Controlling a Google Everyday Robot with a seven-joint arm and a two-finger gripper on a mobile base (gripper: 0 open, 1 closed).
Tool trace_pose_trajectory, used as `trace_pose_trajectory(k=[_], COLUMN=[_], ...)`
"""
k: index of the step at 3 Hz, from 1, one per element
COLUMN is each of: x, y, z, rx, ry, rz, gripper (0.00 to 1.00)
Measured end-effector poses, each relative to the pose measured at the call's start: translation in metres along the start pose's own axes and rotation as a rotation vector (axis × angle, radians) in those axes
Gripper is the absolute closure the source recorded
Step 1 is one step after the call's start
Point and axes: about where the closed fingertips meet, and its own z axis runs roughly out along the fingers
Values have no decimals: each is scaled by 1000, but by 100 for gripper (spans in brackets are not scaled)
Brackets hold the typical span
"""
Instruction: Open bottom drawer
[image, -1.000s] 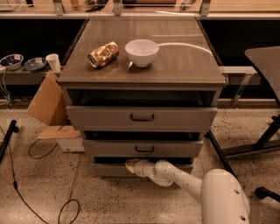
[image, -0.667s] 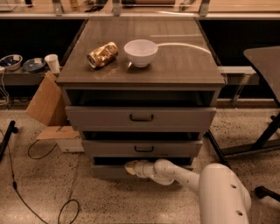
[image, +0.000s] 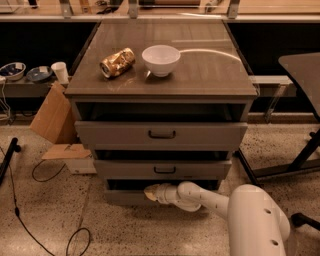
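- Speckled stone floor below; my end effector sits against the short grey bottom drawer, whether it grips I cannot tell.
- Best to pull straight outward, level and slow.

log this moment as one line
task: open bottom drawer | end effector: at its front | cabinet top: can, bowl

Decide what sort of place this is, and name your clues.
Probably a robotics lab or workshop: the robot's pincer sits at the bottom drawer of a grey cabinet, loose cables trail over the speckled floor, and a cardboard box leans beside it.
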Motion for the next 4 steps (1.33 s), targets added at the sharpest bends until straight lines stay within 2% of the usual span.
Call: trace_pose_trajectory(k=[2, 3, 4], x=[3, 40, 112], y=[4, 65, 75], z=[-8, -14, -46], rx=[-13, -206, -290], ry=[29, 214, 419], rz=[-2, 11, 21], gripper=[100, 100, 100])
